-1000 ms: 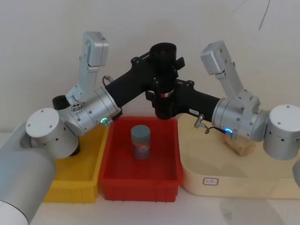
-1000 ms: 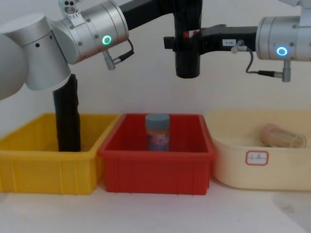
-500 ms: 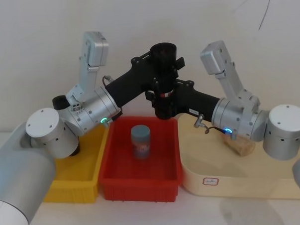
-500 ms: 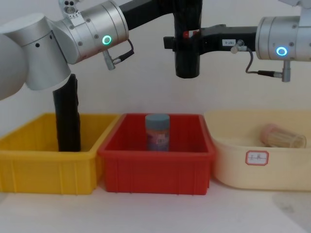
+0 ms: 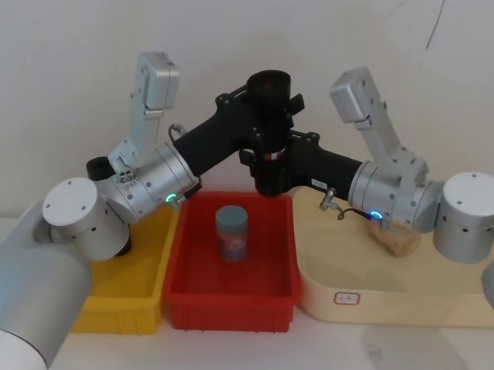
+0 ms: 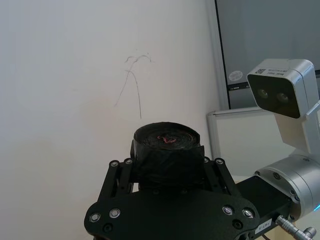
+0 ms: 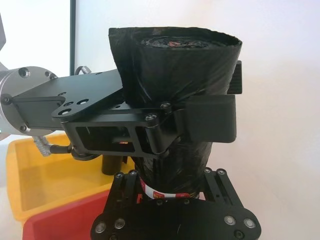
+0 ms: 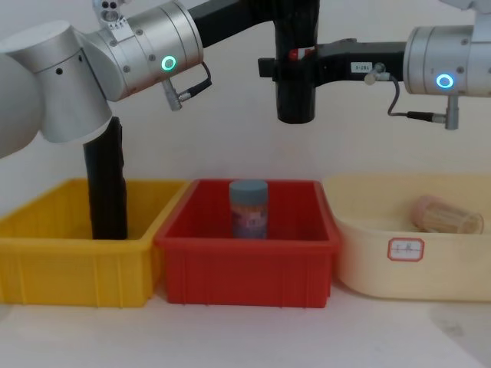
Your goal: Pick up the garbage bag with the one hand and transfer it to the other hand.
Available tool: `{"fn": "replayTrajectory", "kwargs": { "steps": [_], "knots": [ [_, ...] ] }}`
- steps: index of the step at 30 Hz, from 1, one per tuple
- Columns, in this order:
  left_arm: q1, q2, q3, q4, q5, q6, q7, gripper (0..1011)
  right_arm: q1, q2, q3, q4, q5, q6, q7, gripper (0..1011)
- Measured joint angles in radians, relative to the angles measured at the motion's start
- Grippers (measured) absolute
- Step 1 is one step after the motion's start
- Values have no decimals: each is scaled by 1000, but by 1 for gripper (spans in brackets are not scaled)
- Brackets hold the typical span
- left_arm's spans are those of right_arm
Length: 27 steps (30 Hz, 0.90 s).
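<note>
The garbage bag [image 5: 273,177], a glossy black roll with a red-and-white sticker, hangs upright high above the red bin [image 5: 186,298]. My left gripper [image 5: 264,109] is shut on its upper part, reaching in from the left on the arm with the green-cyan ring light. My right gripper [image 5: 272,151] is shut on the roll just below, at sticker height, coming from the right. In the right wrist view the roll [image 7: 175,70] sits between both grippers, the left gripper [image 7: 172,120] clamped above my right gripper [image 7: 170,197]. The left wrist view looks onto the roll's top end [image 6: 166,142].
A blue-grey jar [image 5: 232,233] stands in the red bin under the bag. Another black roll [image 8: 106,180] stands upright in the yellow bin [image 8: 69,268] on the left. On the right, a cream tray [image 8: 453,268] holds a jar of wooden sticks [image 8: 445,215] lying down.
</note>
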Motion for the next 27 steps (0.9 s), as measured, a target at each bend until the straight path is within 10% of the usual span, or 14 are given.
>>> {"fn": "replayTrajectory", "kwargs": {
  "steps": [17,27],
  "knots": [
    [0,0,0,0,0,0,0,989,-5,4,0,-10,-2,4,-13,528],
    [0,0,0,0,0,0,0,1001,-37,26,19,-66,-22,48,-92,528]
  ]
}}
